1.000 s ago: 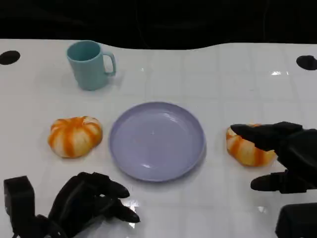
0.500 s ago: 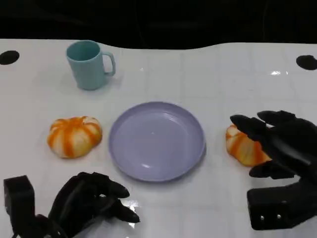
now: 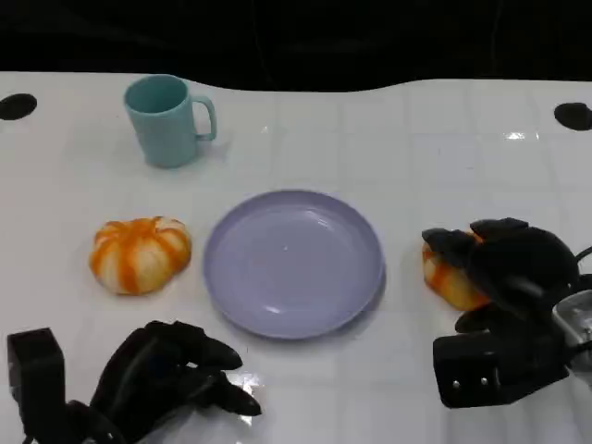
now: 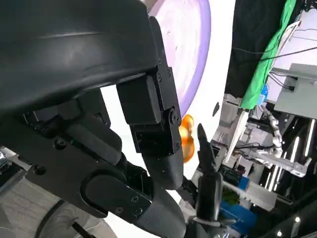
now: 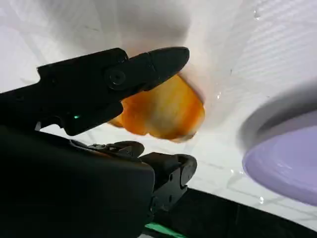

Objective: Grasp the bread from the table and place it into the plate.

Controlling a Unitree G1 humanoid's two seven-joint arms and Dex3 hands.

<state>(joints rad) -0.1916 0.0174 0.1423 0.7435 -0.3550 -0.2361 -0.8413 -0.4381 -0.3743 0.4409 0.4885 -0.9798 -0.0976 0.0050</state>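
Your right hand (image 3: 507,268) lies over the bread (image 3: 446,276) on the table (image 3: 370,129), fingers (image 5: 148,64) spread open around it, right of the plate (image 3: 293,262). Your left hand (image 3: 166,375) rests low, fingers curled, holding nothing.

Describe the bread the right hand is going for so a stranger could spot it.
Start at the purple plate mid-table. Two orange-striped buns flank it; the target bread lies on the plate's right. Unlike the bun lying free on the left, black fingers of the right hand spread open over it.
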